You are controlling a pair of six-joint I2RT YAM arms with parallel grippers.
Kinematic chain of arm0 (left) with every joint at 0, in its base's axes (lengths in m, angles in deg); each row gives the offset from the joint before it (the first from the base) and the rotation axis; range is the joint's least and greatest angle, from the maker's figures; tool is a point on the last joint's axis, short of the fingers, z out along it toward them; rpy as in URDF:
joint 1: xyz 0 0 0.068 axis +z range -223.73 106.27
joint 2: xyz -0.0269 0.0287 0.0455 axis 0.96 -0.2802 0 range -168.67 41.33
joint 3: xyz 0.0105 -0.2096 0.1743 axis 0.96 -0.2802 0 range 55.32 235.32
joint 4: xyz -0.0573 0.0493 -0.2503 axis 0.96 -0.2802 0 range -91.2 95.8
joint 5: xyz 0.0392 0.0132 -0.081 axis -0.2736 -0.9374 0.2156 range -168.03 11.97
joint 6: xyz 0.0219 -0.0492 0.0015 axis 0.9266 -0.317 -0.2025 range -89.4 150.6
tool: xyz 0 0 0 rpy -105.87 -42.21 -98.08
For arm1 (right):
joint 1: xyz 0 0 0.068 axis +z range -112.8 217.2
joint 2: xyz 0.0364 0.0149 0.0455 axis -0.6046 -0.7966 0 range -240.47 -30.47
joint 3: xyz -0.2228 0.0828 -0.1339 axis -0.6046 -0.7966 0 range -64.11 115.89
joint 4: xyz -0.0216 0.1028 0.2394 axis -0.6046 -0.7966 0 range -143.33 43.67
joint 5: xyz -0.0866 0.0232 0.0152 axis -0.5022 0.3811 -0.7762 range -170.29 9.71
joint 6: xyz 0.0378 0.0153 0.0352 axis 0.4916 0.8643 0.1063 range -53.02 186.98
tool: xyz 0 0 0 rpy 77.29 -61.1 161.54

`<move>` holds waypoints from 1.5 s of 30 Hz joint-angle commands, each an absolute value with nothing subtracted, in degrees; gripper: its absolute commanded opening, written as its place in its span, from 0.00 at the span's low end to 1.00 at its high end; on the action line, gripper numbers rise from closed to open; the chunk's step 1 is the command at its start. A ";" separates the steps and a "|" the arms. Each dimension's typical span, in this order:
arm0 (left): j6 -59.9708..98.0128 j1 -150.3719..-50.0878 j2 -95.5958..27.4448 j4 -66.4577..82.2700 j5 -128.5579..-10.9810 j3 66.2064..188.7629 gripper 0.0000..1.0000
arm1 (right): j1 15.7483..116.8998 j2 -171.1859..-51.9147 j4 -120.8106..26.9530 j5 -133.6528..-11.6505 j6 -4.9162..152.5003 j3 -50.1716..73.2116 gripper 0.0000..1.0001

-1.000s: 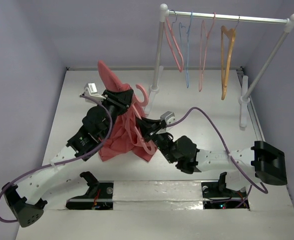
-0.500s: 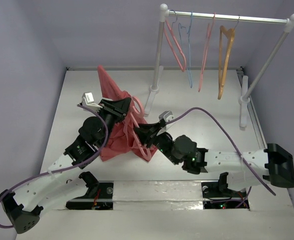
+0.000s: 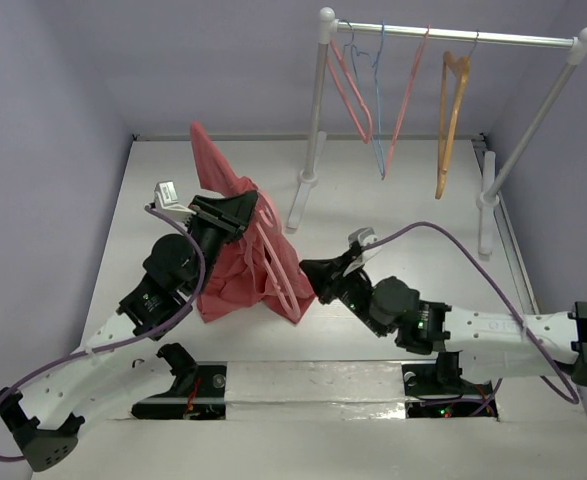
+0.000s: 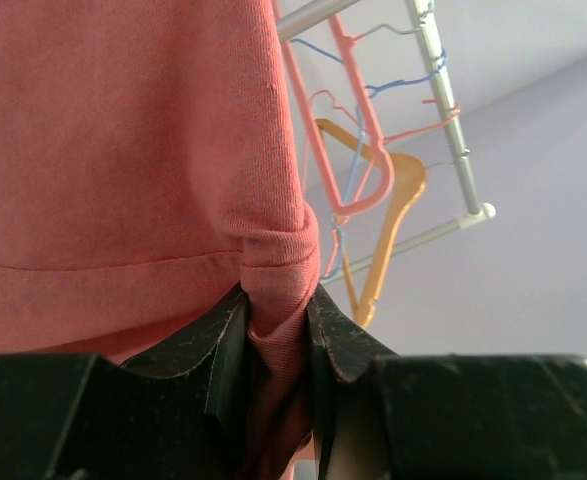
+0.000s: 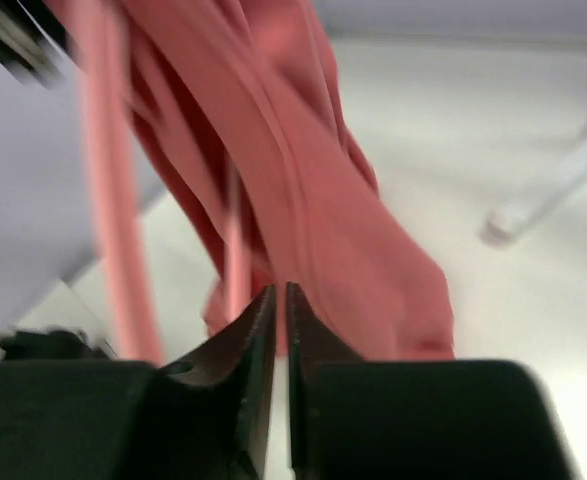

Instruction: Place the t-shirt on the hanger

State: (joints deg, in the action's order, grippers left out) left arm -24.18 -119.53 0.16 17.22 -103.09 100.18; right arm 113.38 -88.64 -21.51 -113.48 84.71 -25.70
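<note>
The salmon-red t-shirt [image 3: 223, 285] hangs in a bunch from my left gripper [image 3: 235, 215], raised over the table's left half. In the left wrist view that gripper [image 4: 278, 300] is shut on a folded bit of the t-shirt's hem [image 4: 123, 150]. The thick pink hanger [image 3: 283, 275] leans across the shirt's right side, partly inside the cloth. My right gripper [image 3: 311, 283] sits just right of the hanger's lower end. In the right wrist view its jaws [image 5: 279, 295] are shut with nothing between them, and the blurred hanger bar [image 5: 108, 200] and t-shirt [image 5: 353, 230] lie beyond the tips.
A clothes rail [image 3: 453, 38] on white posts stands at the back right with a pink hanger [image 3: 348, 90], a blue one [image 3: 378, 100], a thin pink one [image 3: 403, 90] and an orange-tan one [image 3: 448, 110]. The left post's foot [image 3: 295, 205] stands close behind the shirt.
My right gripper has drawn back to the right, out of the shirt and off the hanger, and is shut. My left gripper has shifted slightly left with the shirt. The rail's hangers sway.
</note>
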 commanded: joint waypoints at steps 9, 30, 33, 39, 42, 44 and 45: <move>-24.77 -119.70 2.74 19.69 -99.83 104.97 0.00 | 106.47 -99.28 -21.82 -103.42 85.43 -30.36 0.57; -16.79 -119.17 1.01 27.34 -103.16 105.66 0.00 | 105.13 -102.37 -22.06 -92.68 90.62 -31.77 0.00; -10.20 -119.17 -2.34 28.65 -104.75 109.62 0.00 | 105.93 -97.54 -26.45 -91.55 92.37 -34.31 0.00; -1.75 -114.52 -6.83 29.79 -105.54 114.20 0.00 | 106.45 -84.80 -37.51 -89.61 93.96 -35.82 0.00; -2.27 -110.58 -8.41 30.94 -102.04 114.55 0.00 | 106.45 -81.81 -43.14 -87.59 93.70 -32.75 0.00; -2.97 -109.24 -9.12 31.29 -100.01 114.29 0.00 | 106.45 -81.36 -45.36 -85.92 93.35 -30.73 0.00; -4.10 -109.24 -9.21 31.99 -99.22 112.98 0.00 | 106.45 -81.36 -46.15 -85.22 93.43 -29.67 0.00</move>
State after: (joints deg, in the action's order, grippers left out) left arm -4.95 -110.66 -9.59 23.26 -101.87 110.78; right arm 105.95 -81.87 -38.48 -89.07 93.02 -33.63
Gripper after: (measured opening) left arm 0.193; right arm 0.030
